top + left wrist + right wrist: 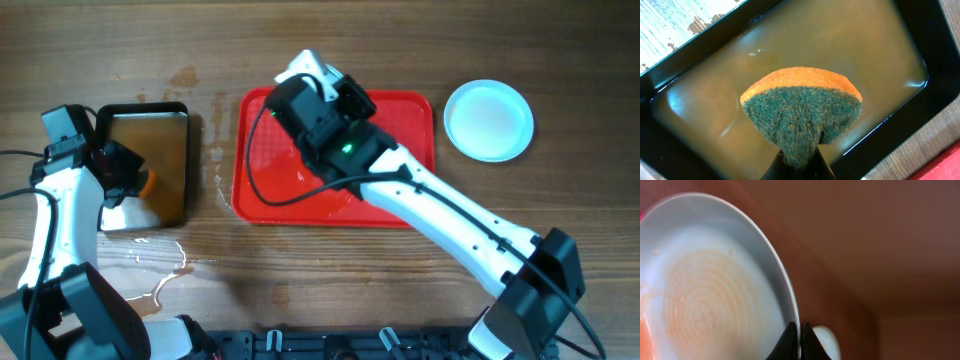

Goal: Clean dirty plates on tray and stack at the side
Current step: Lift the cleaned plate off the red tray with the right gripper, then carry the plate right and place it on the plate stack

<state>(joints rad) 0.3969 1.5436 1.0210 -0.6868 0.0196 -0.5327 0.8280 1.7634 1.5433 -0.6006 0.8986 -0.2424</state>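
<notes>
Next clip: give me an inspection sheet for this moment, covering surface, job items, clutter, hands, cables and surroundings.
Surface: wooden table, with puddles near the pan.
Job's things: red tray at centre; held plate with a faint orange smear; side plate on the table right of the tray, looks clean; a third is not seen.
Clutter: black pan of brownish water; sponge.
Hands: left hand shut on the sponge over the pan; right hand shut on the held plate's rim, over the tray.
Cables: black cable from the right arm, looping over the tray.
Surroundings: nothing seen.
</notes>
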